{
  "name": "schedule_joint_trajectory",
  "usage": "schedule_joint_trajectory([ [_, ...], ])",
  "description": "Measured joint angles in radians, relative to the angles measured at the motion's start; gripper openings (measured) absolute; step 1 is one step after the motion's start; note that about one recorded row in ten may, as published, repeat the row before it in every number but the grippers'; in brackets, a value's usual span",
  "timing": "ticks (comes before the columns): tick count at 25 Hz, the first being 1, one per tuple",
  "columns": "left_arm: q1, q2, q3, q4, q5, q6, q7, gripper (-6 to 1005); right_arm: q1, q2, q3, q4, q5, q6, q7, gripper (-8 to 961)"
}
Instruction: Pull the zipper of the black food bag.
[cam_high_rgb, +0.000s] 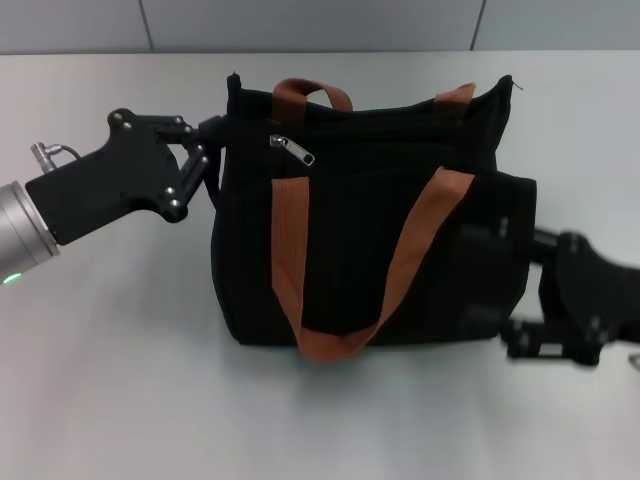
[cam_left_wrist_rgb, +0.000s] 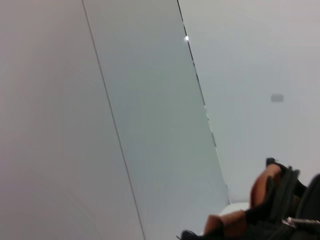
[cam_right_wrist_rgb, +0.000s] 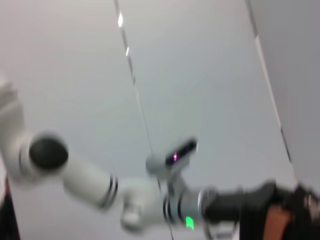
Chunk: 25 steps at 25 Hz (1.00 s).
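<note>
The black food bag (cam_high_rgb: 370, 250) stands upright mid-table with two brown-orange straps (cam_high_rgb: 420, 240). The silver zipper (cam_high_rgb: 291, 149) lies near the left end of the top zip track. My left gripper (cam_high_rgb: 214, 145) is at the bag's upper left edge and looks shut on the fabric there. My right gripper (cam_high_rgb: 512, 300) is low against the bag's right side, black on black. The left wrist view shows a corner of the bag (cam_left_wrist_rgb: 280, 210) with a strap and a small silver piece (cam_left_wrist_rgb: 300, 221). The right wrist view shows my left arm (cam_right_wrist_rgb: 150, 200) and a bit of strap (cam_right_wrist_rgb: 276, 220).
The bag stands on a white table (cam_high_rgb: 120, 380), with bare surface in front of it and to both sides. A grey panelled wall (cam_high_rgb: 300, 25) runs behind the table's far edge.
</note>
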<state>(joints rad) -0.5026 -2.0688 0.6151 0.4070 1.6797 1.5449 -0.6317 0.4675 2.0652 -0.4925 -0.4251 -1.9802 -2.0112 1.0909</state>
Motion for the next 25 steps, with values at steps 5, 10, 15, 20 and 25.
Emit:
schedule_joint_trajectory([
  [5,0.002,0.000,0.003,-0.002,-0.027,0.003,0.000,26,0.066,-0.003,0.000,-0.060,0.101,-0.005,0.298,834],
  [10,-0.005,-0.001,0.008,-0.002,-0.028,-0.007,0.000,26,0.162,-0.011,-0.015,-0.140,0.106,0.063,0.596,834],
  [15,-0.008,0.000,0.009,0.004,-0.028,-0.009,0.003,26,0.256,-0.040,-0.096,-0.160,0.089,0.158,0.834,834],
  [20,-0.016,0.002,0.009,0.008,-0.028,-0.010,0.008,26,0.335,-0.055,-0.227,-0.184,0.087,0.239,1.013,834],
  [25,-0.023,0.004,0.003,0.008,-0.028,-0.014,0.002,26,0.390,-0.060,-0.299,-0.205,0.070,0.287,1.122,811],
])
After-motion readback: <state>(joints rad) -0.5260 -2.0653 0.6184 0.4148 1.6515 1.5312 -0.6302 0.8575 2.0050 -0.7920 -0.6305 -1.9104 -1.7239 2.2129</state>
